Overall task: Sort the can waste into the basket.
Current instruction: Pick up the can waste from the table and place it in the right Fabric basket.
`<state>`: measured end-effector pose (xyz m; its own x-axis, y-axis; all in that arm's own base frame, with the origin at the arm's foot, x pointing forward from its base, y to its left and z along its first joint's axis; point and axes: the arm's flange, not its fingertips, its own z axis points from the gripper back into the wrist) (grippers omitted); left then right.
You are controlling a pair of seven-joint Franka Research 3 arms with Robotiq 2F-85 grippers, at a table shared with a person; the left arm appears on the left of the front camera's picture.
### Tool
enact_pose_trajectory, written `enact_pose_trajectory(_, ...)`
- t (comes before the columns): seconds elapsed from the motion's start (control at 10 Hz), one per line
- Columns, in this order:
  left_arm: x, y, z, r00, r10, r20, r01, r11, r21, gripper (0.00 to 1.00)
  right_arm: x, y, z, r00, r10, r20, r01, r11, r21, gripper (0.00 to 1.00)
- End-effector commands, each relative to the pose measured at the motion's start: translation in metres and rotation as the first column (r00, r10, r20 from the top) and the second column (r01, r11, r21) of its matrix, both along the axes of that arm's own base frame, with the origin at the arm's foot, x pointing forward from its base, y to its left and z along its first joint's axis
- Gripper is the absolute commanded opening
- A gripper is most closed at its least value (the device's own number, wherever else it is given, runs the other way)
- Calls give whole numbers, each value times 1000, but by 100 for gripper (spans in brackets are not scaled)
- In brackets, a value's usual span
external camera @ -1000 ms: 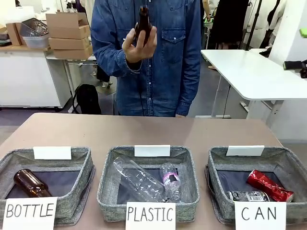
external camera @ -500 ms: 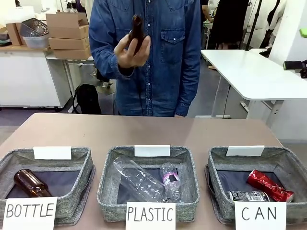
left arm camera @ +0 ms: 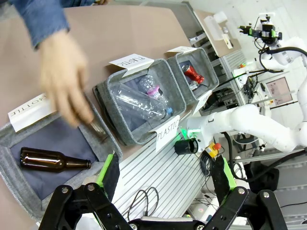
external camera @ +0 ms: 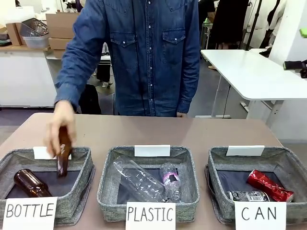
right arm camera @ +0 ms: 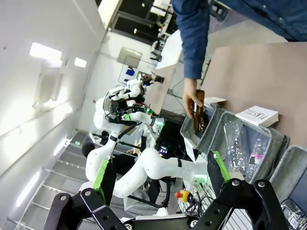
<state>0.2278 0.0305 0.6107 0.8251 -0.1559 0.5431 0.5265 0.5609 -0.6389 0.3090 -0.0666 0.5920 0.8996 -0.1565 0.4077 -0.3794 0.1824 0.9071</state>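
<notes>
At the far left of the room a white counter [external camera: 24,76] carries stacked cardboard boxes [external camera: 60,26] and a wire basket [external camera: 33,26], with a black backpack [external camera: 88,98] on the floor behind the brown table [external camera: 153,129]. On the table's near edge sit three grey woven bins in a row. The leftmost, carded "BOTTLE" [external camera: 29,213], holds one brown glass bottle [external camera: 31,183] lying on its dark lining, and the person's hand [external camera: 60,129] lowers a second brown bottle [external camera: 63,151] neck-down over its far rim. The person in a denim shirt [external camera: 144,57] stands across the table, leaning toward that side. The middle bin, carded "PLASTIC" [external camera: 150,214], holds two clear plastic bottles [external camera: 148,182]. At the right stands the basket [external camera: 216,191] with its "CAN" card [external camera: 260,214]; inside, the red can [external camera: 269,185] lies tilted just beside the dark can [external camera: 248,196], both toward the near side. Behind it a white desk [external camera: 254,72] stretches to the right wall. The left gripper [left arm camera: 165,175] hangs off the table's edge with its jaws spread wide and nothing between them; the right gripper [right arm camera: 158,172] is likewise held wide apart and empty, raised clear of the bins.
</notes>
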Motion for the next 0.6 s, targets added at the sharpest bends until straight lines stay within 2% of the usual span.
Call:
enact_pose_trajectory(0.0, 0, 0, 0, 1000, -17, 19, 17, 1000, -24, 100, 1, -1, 3, 1000, 9, 7, -9, 1000, -13, 100)
enact_pose_trajectory(0.5, 0, 0, 0, 1000, -17, 19, 17, 1000, -24, 100, 1, -1, 3, 1000, 9, 7, -9, 1000, -13, 100)
